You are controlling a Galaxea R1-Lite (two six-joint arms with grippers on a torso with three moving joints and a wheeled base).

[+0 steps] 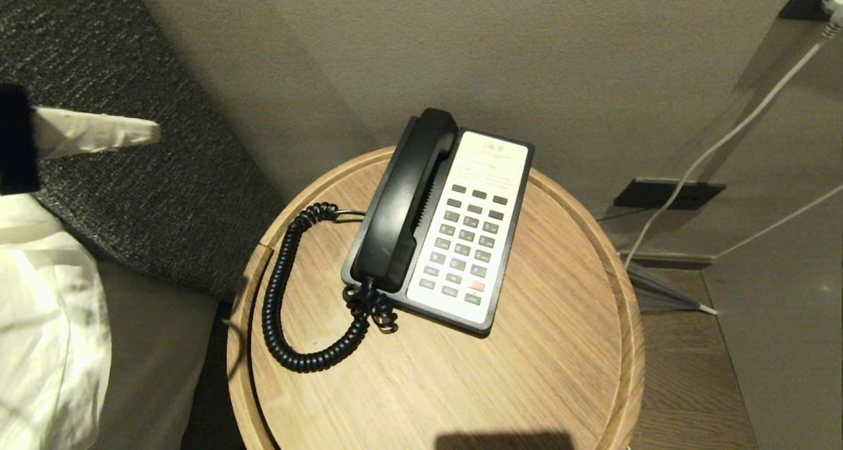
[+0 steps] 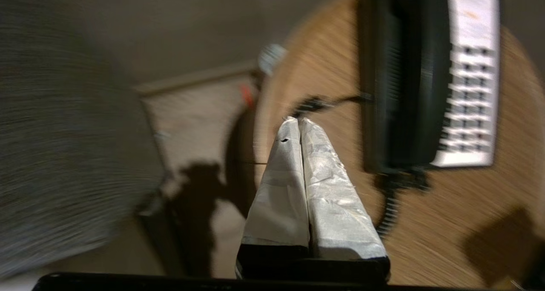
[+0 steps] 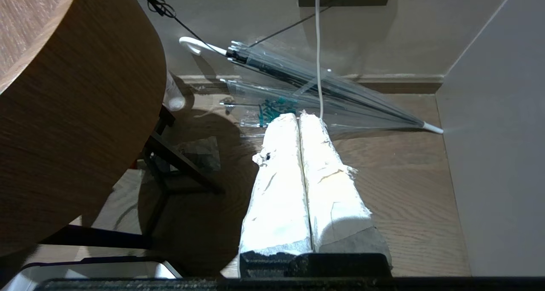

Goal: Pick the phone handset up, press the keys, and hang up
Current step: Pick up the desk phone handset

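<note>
handset: the phone handset [image 1: 407, 196], chunky black, sits in its cradle at 9 o'clock of the keys [image 1: 465, 242] (grey, one red)
left gripper [image 1: 150, 134]: fingers together, holding nothing, way off at 9 o'clock
right gripper [image 3: 299, 117]: fingers together; its wrist view shows a clear umbrella [image 3: 315, 86] on the floor

handset [image 1: 405, 196] on base [image 1: 490, 305], left of keys [image 1: 467, 242] | base on table [image 1: 560, 371] | cord [image 1: 290, 292] apparently left

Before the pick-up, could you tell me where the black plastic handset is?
In the head view, the handset lies cradled on the left side of the phone base, beside the grey keys.
</note>
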